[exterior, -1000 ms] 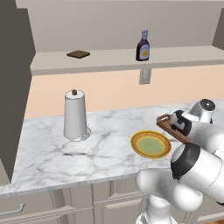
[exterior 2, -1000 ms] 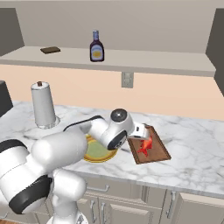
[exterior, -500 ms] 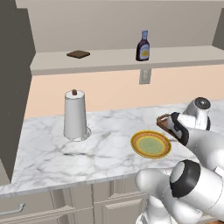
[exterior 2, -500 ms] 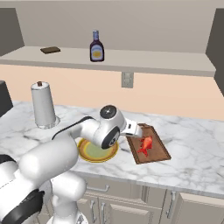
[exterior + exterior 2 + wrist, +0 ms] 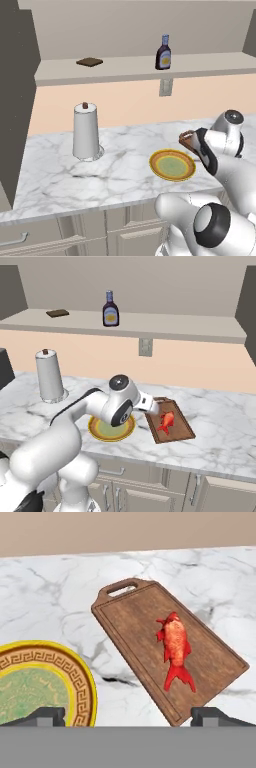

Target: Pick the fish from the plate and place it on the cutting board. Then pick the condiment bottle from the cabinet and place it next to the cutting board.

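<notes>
The red-orange fish (image 5: 166,421) (image 5: 175,647) lies free on the dark brown cutting board (image 5: 179,431) (image 5: 131,619), right of the plate (image 5: 99,434) (image 5: 76,673) (image 5: 156,161), which holds nothing. My gripper (image 5: 152,407) (image 5: 129,717) hovers open over the counter between plate and board, at the board's left edge, a little short of the fish, with nothing between its fingers. The condiment bottle (image 5: 163,52) (image 5: 110,309) stands upright on the ledge of the cabinet (image 5: 125,68) (image 5: 175,327).
A tall white paper-towel roll (image 5: 86,131) (image 5: 50,375) stands on the marble counter to the left. A small flat dark slab (image 5: 89,62) (image 5: 57,313) lies on the shelf. A wall outlet (image 5: 166,86) (image 5: 145,347) sits under the shelf.
The hand has drawn back from over the fish toward the plate side and stayed open. The fish stays on the board.
</notes>
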